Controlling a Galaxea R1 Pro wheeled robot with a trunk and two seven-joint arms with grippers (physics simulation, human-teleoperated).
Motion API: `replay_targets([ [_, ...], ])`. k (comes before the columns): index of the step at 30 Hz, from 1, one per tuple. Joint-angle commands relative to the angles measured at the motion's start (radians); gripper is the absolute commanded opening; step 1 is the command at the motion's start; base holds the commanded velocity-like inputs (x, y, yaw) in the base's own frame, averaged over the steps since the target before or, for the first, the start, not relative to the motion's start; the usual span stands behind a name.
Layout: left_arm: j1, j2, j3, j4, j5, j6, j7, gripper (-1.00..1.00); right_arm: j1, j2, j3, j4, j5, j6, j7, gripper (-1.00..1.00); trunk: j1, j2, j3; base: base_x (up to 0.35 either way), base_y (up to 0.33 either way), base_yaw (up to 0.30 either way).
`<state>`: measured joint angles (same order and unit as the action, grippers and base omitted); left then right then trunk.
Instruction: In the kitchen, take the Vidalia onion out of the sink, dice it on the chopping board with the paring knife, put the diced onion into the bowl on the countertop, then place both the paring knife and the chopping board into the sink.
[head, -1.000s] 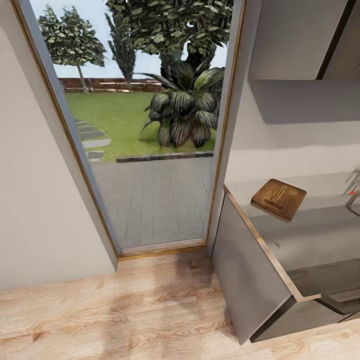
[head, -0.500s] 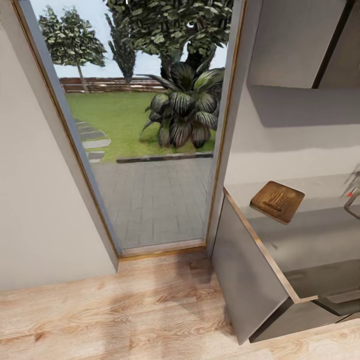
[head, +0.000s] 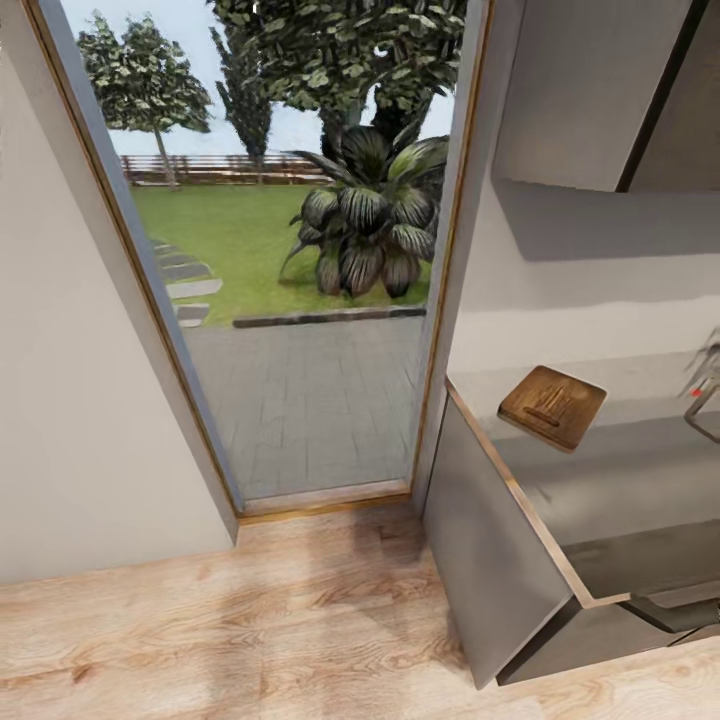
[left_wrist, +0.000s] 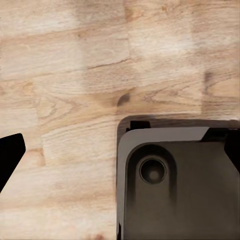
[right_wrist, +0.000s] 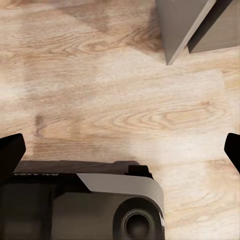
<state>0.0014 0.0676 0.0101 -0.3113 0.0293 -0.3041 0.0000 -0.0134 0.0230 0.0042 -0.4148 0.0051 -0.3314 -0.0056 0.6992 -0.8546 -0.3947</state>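
On the grey countertop (head: 640, 480) at the right of the head view lies the brown wooden chopping board (head: 552, 407), close to the counter's left end. A slim darker shape rests on the board; it is too small to tell whether it is the paring knife. The chrome tap (head: 705, 385) of the sink pokes in at the right edge; the basin, the Vidalia onion and the bowl are out of view. My left gripper (left_wrist: 120, 155) and right gripper (right_wrist: 120, 150) hang open over the wood floor, dark fingertips (left_wrist: 7, 155) (right_wrist: 10, 152) wide apart with nothing between them.
A tall glass door (head: 300, 300) straight ahead looks onto a paved path and garden. A pale wall (head: 70, 420) stands at the left. Dark cabinet fronts (head: 490, 560) sit below the counter, an upper cabinet (head: 590, 90) above. My own base (left_wrist: 175, 185) shows beneath both grippers.
The head view has shifted slightly, so the upper cabinet's lower edge sits lower in the picture. Nothing in the room has moved.
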Motion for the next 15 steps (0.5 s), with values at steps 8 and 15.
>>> replay_targets([
  [8,0.0,0.0,0.001,-0.002,0.003,-0.003,0.0,1.0,0.0,0.0,0.0,0.001,0.001,-0.003,-0.001,1.0,-0.031,0.056,0.024,0.0,0.0,0.0],
  [15,0.0,0.0,0.001,-0.001,0.003,-0.002,0.0,1.0,0.0,-0.001,0.0,0.001,0.001,-0.003,-0.001,1.0,-0.057,0.105,0.046,0.0,0.0,0.0],
])
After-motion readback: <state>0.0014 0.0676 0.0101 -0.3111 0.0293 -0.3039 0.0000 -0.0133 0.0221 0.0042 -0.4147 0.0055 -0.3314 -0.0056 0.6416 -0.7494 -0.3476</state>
